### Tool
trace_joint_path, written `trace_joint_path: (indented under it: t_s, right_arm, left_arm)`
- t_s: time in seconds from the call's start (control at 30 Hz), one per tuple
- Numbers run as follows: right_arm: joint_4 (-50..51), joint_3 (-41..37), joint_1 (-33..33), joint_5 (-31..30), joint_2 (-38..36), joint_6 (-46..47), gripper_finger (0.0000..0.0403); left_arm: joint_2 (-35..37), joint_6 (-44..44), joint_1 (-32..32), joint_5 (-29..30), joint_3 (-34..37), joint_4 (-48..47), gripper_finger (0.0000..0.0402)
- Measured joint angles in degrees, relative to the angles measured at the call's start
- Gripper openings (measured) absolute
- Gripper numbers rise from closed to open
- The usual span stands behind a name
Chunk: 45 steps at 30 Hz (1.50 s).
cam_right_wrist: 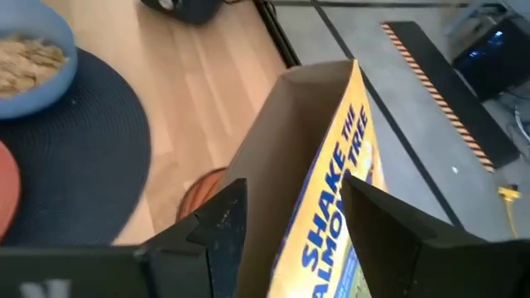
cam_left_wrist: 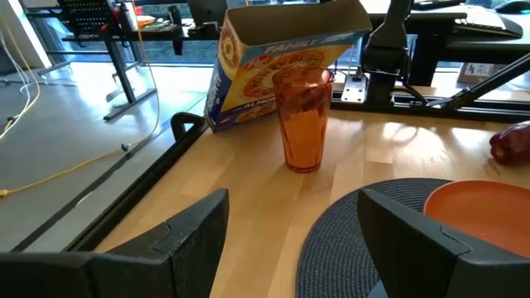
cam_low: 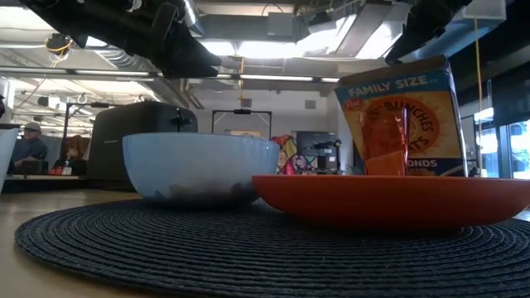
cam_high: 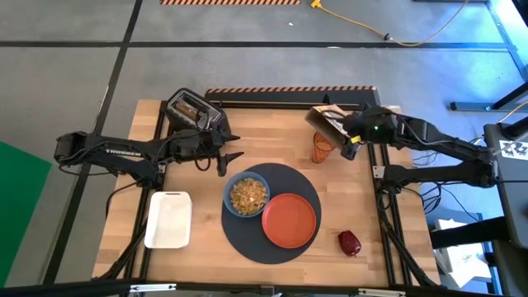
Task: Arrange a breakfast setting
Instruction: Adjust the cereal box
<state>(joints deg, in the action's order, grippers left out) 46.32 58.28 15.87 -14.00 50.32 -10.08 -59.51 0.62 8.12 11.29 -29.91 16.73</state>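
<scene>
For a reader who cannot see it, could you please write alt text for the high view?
Seen from above, the right hand holds an open cereal box beside an orange cup. On a dark round mat sit a blue bowl of cereal and an empty orange plate; the left hand hangs open near a toaster.

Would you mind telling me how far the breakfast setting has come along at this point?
Done: the blue bowl, filled with cereal, and the empty orange plate sit on the dark-grey mat. In hand: the right gripper is shut on the cereal box, behind the orange cup. Left: the cup and the dark-red fruit are off the mat; no toast is visible. The left gripper is open near the toaster.
</scene>
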Motion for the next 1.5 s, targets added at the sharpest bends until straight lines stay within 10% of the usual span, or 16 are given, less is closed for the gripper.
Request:
trace_joint_path:
  t_s: [0.4, 0.8, 1.27, 1.5]
  right_arm:
    - [3.8, 0.5, -0.5, -10.35, 2.08, 2.31, 0.0177]
    - [9.25, 10.92, -0.37, -10.92, 2.04, 3.82, 0.0006]
    - [10.58, 10.67, -0.46, -5.23, 9.16, 7.2, 0.0228]
    - [9.85, 10.71, -0.52, -5.15, 12.6, 8.36, 0.0231]
  left_arm:
    - [0.0, 0.0, -0.01, 0.04, 0.0, 0.0, 0.0262]
    - [0.0, 0.02, 0.0, 0.05, 0.0, 0.0, 0.0262]
    - [0.0, 0.04, 0.0, 0.04, 0.0, -0.24, 0.0262]
    - [0.0, 0.02, 0.0, 0.04, 0.02, -0.87, 0.0262]
